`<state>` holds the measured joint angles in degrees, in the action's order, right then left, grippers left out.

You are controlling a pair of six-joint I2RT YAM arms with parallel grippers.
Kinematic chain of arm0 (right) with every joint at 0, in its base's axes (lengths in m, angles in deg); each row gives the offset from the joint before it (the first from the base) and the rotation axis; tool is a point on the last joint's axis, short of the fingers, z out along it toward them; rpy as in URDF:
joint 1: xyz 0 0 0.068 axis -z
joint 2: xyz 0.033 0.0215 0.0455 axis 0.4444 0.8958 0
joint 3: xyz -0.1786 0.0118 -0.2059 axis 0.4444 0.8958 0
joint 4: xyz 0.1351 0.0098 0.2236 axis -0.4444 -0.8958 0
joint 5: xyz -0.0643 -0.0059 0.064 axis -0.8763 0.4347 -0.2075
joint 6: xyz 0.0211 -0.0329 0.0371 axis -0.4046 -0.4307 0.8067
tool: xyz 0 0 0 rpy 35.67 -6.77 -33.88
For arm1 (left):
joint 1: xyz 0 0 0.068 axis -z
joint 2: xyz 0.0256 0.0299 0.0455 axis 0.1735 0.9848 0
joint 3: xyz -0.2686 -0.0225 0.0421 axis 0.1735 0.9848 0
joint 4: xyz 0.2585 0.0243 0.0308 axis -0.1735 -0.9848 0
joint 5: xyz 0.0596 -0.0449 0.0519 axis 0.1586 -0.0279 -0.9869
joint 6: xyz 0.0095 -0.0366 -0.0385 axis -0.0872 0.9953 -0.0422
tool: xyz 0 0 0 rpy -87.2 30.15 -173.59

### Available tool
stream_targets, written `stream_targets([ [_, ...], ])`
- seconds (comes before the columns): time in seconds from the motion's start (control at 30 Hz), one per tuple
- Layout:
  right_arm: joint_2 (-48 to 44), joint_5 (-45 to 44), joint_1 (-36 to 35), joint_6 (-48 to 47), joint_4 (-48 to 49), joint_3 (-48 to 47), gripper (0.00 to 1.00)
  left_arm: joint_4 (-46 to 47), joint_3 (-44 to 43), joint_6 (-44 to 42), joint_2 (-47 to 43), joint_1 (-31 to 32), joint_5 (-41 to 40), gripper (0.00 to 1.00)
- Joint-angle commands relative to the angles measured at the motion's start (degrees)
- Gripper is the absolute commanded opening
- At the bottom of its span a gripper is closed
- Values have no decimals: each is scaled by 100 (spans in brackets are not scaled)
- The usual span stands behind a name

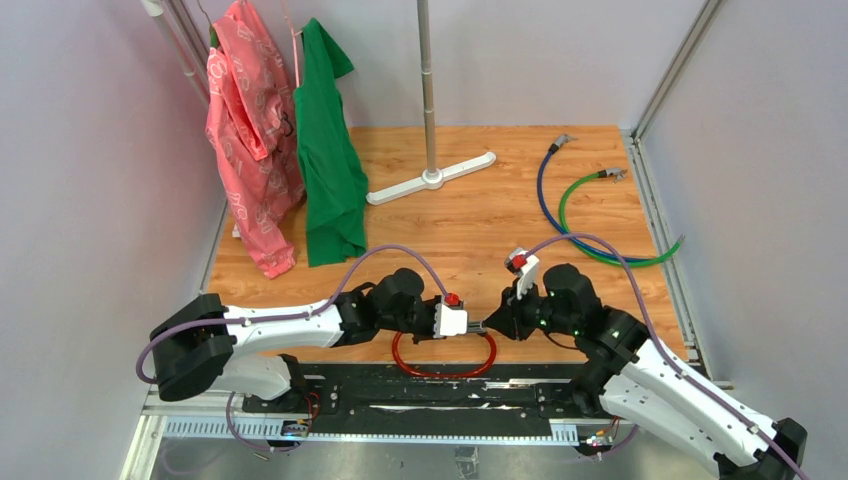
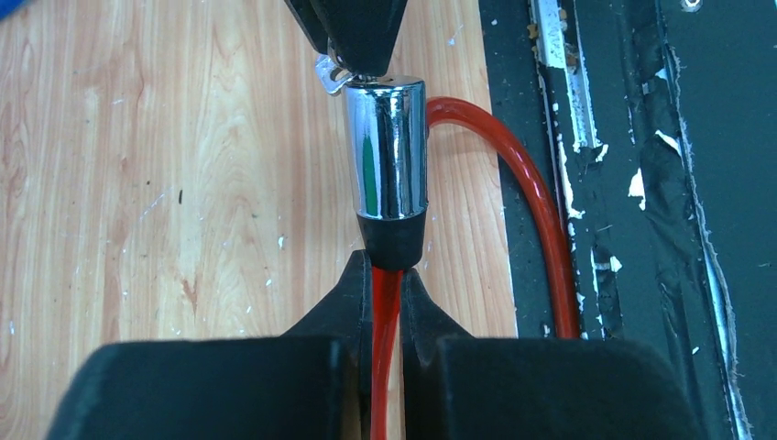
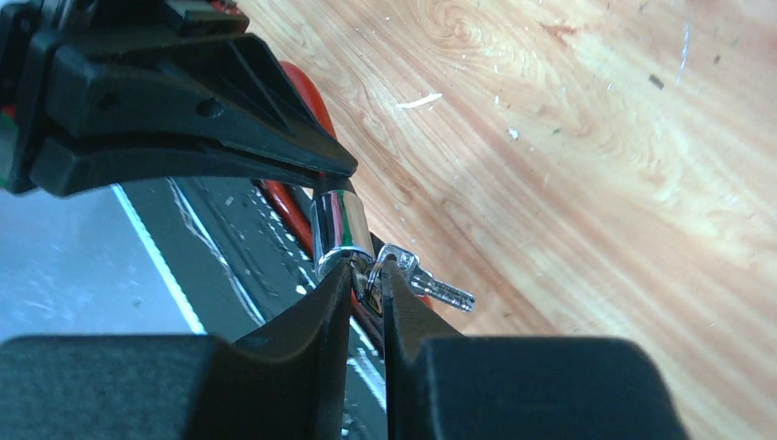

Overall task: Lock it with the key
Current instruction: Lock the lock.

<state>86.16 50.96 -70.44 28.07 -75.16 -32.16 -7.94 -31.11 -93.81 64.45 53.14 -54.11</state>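
Nearest, scuffed black strip [image 1: 400, 385] along tabletop [image 1: 450, 230] edge, with red cable [image 1: 443, 373] looping half over it. Both arms low, forearms angled inward, pincers tip to tip above loop. Left pincer [image 2: 388, 270] clamped on red cable just behind chrome lock barrel [image 2: 387, 147]. Right pincer [image 3: 366, 275] pinched on key [image 3: 431, 286] at barrel's free end, blade jutting sideways past finger. Farther right, blue cable [image 1: 545, 205] and green cable [image 1: 575, 235] curled together. Far back, white rack foot [image 1: 432, 178]; pink garment [image 1: 250, 150] and green shirt [image 1: 328, 150] hanging.
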Motion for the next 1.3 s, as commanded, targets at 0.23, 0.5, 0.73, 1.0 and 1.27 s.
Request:
stream_targets([
  [0.23, -381, 861, 22, -3221, 26, 321, 0, -745, 79, 63, 78, 107, 1119, 0],
  [0.5, -350, 1245, 25, -5131, -471, 219, 0, -702, 107, 40, 72, 111, 1104, 0],
  [0.73, -446, 1551, 12, -7149, -551, 273, 0, -645, 101, 88, 107, 111, 1215, 0],
  [1.0, -467, 1478, -103, -9023, -1026, 188, 0, -555, 116, 209, 134, 106, 1305, 0],
  [1.27, -547, 1383, -254, -9835, -907, 276, 0, -533, 95, 274, 177, 110, 1317, 0],
])
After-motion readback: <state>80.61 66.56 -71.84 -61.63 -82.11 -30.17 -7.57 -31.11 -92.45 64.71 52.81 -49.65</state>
